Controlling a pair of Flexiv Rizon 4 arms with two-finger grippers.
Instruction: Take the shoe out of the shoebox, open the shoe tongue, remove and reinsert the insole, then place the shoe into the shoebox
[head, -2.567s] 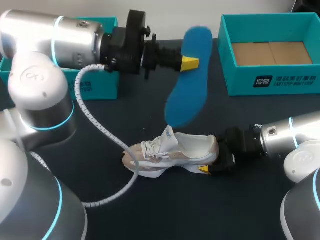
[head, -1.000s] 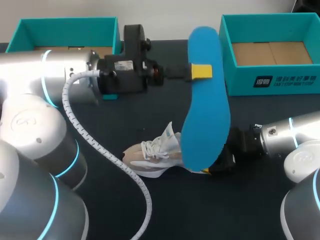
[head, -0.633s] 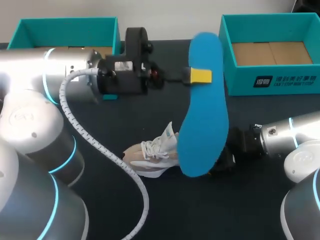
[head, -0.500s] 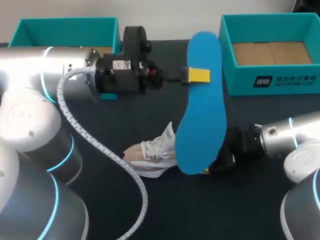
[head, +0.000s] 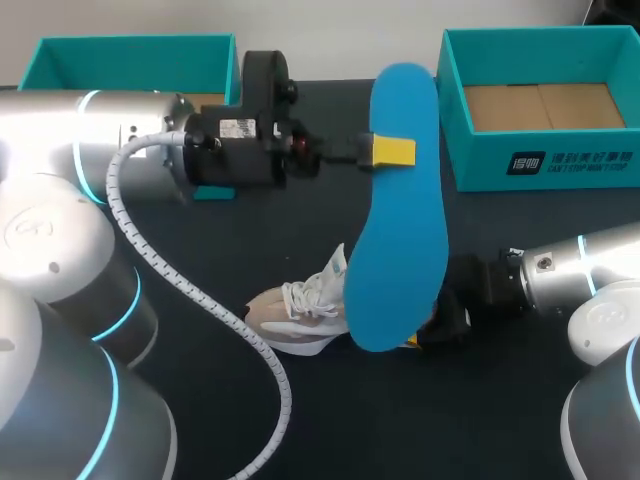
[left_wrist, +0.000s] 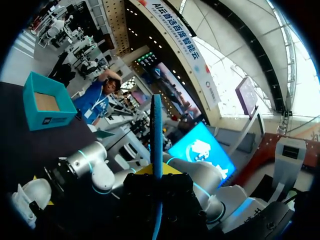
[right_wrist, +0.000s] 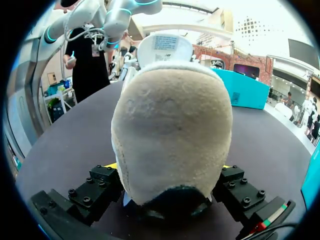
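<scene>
Found left pincer (head: 385, 150) clamped on side edge of insole (head: 395, 230), near one end. Insole held in air above shoe (head: 295, 305); gap between them not clear. Saw shoe upright on desk (head: 400, 420), tongue raised, heel (right_wrist: 167, 195) gripped from both sides by right pincer. Noted shoebox (head: 470, 165) behind, well apart. Judged insole light, thin, floppy foam, likely to buckle at collar. Advised feeding free end in first and keeping edge grip. Judged shoe light, soft-uppered, with heel hold adequate as brace.
</scene>
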